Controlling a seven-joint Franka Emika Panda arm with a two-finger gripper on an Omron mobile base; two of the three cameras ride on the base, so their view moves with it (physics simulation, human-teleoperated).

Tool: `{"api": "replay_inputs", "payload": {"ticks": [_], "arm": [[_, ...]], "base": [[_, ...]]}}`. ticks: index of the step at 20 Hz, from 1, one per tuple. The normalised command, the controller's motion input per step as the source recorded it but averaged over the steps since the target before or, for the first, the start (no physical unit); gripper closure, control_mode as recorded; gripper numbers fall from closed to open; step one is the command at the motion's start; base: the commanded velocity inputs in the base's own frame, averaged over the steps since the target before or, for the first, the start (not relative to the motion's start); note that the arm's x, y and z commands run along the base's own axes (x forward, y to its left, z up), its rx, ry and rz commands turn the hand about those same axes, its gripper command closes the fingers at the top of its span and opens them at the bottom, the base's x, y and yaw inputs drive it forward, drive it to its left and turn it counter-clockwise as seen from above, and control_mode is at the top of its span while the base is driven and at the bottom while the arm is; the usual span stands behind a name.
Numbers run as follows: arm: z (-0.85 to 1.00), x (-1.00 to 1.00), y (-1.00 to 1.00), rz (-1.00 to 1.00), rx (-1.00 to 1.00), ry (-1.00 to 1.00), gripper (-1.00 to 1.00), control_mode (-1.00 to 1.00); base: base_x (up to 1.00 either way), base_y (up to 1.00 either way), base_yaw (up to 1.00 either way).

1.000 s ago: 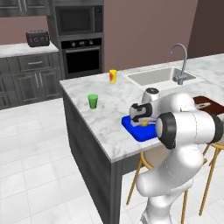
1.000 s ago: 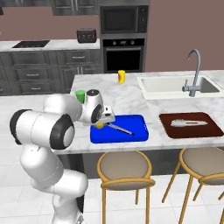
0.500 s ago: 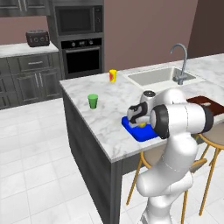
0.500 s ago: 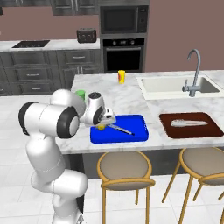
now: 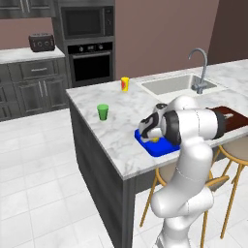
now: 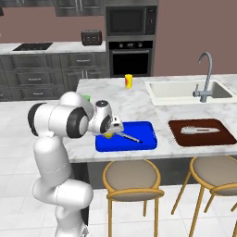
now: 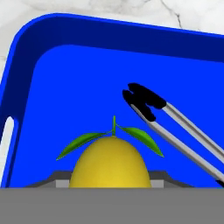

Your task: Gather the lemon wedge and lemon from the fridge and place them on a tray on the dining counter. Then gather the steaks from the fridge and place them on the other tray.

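Observation:
A yellow lemon (image 7: pixel 110 164) with a green stem and two leaves sits low over the left end of the blue tray (image 7: pixel 52 87) on the dining counter. My gripper (image 6: pixel 111 132) is shut on the lemon (image 6: pixel 108 135), its jaws on either side of the fruit. From the left base view the gripper (image 5: pixel 151 136) hangs just above the far-left corner of the blue tray (image 5: pixel 162 148). Metal tongs (image 7: pixel 175 127) with black tips lie in the tray to the right of the lemon. The lemon wedge and the steaks are out of view.
A dark brown tray (image 6: pixel 201 133) with a pale item on it lies right of the blue one. A green cup (image 5: pixel 102 112) and a yellow cup (image 5: pixel 125 84) stand on the counter. The sink (image 6: pixel 187 90) lies behind. Stools (image 6: pixel 132 178) stand below the counter edge.
The arm's elbow and shoulder have swung to a more upright stance. The gripper and lemon have stayed over the left end of the blue tray.

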Motion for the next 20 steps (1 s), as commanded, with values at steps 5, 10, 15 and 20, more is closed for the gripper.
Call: {"api": "replay_inputs", "payload": {"ticks": [5, 10, 15, 20], "arm": [[-0.16, 0.15, 0.0, 0.0, 0.0, 0.0, -1.0, -1.0], [-0.01, 0.0, -0.02, 0.0, 0.0, 0.0, -1.0, -1.0], [0.02, -0.01, 0.0, 0.0, 0.0, 0.0, -1.0, -1.0], [0.32, -0.18, 0.0, 0.0, 0.0, -0.01, -1.0, -1.0]], "base": [[0.0, 0.0, 0.0], [0.0, 0.0, 0.0], [0.0, 0.0, 0.0], [0.0, 0.0, 0.0]]}}
